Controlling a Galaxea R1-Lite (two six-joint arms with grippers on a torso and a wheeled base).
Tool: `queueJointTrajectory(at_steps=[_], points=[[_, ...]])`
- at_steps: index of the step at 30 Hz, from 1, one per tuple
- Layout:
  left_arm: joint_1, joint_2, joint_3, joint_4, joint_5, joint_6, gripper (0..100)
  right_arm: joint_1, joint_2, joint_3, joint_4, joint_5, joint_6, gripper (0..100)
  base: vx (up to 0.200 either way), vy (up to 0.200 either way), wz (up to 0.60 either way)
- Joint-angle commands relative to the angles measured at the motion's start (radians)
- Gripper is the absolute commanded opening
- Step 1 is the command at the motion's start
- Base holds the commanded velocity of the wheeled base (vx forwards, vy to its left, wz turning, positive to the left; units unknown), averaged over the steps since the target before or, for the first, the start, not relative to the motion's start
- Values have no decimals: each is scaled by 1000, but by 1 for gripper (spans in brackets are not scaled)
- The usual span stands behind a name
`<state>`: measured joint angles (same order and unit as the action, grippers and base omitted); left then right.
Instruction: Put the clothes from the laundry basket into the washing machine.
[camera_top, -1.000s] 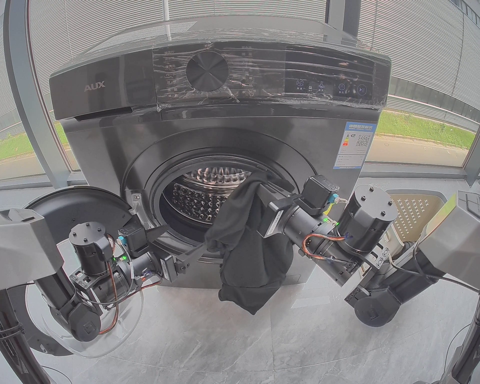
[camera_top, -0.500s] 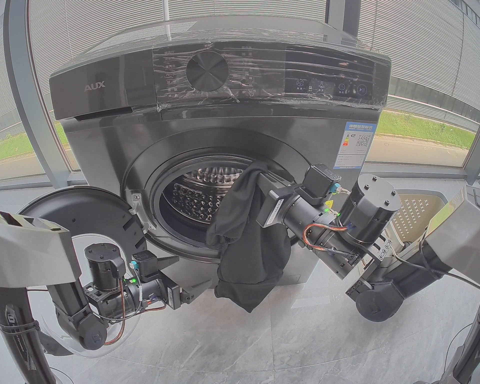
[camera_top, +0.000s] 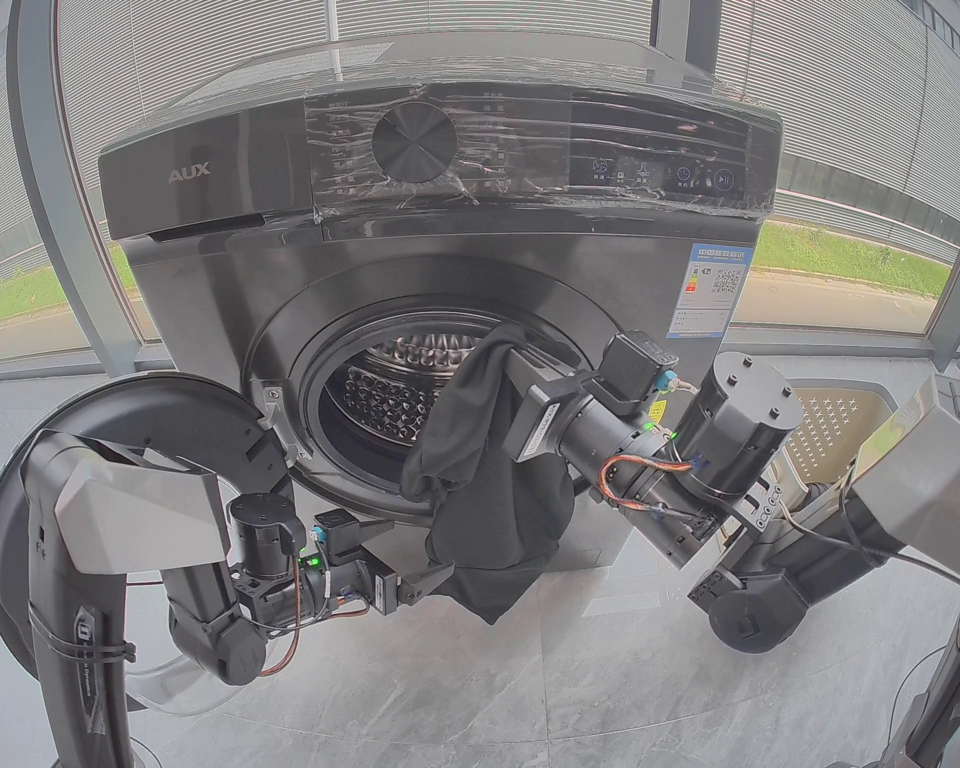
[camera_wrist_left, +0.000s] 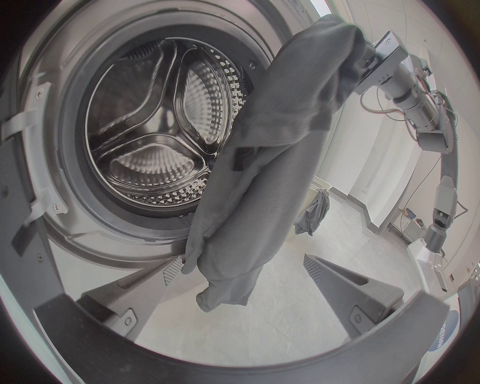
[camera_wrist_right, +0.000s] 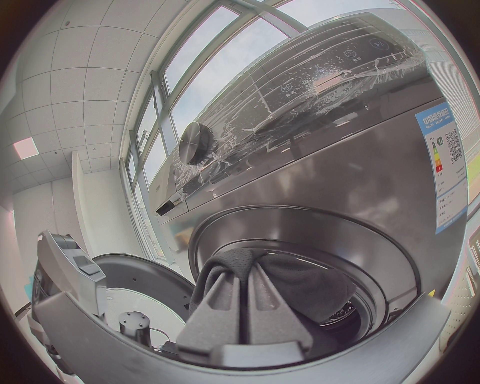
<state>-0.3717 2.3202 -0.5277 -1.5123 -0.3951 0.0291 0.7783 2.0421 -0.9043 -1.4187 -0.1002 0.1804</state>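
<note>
Hanging from the right gripper (camera_top: 512, 355), the dark garment (camera_top: 490, 480) drapes across the right-hand side of the washing machine's (camera_top: 250, 290) round opening, outside the drum (camera_top: 410, 395). Its pinched top sits level with the upper part of the opening. Its loose lower end falls past the door lip, in front of the lower panel and above the floor (camera_top: 600, 680). The right fingers (camera_wrist_right: 227, 310) are pressed together with a fold of cloth caught between them.

I judge the step in hand to be carrying this garment into the drum: it is up at the opening but not yet inside. The next move calls for the right arm to push forward and toward the opening's centre. It must go deep enough that the trailing end clears the lip before the fingers part. Otherwise the tail may catch on the lip or slide to the floor.

The right arm reaches in from the robot's right, forearm angled up toward the machine. The left arm is folded low, and the left gripper (camera_wrist_left: 241, 260) points at the garment's hanging end. Its fingers (camera_wrist_left: 350, 290) are spread wide and hold nothing. One lies close beside the hem; whether it touches, I cannot tell.

The door (camera_top: 150, 420) stands open to the left, and the laundry basket (camera_top: 840, 420) sits to the machine's right, behind the right arm.
</note>
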Motion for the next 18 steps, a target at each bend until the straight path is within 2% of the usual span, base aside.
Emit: queueJointTrajectory(at_steps=[1, 11, 12, 18], points=[[-1, 87, -68, 0, 4, 0, 100, 13, 3, 5, -5, -1, 1, 0, 0, 0, 0], [-1, 176, -183, 0, 10, -5, 100, 30, 4, 11, -8, -3, 7, 0, 0, 0, 0], [-1, 177, -186, 0, 10, -5, 0, 30, 4, 11, -8, -3, 7, 0, 0, 0, 0], [-1, 196, -212, 0, 9, -6, 0, 32, 3, 18, -8, -3, 7, 0, 0, 0, 0]])
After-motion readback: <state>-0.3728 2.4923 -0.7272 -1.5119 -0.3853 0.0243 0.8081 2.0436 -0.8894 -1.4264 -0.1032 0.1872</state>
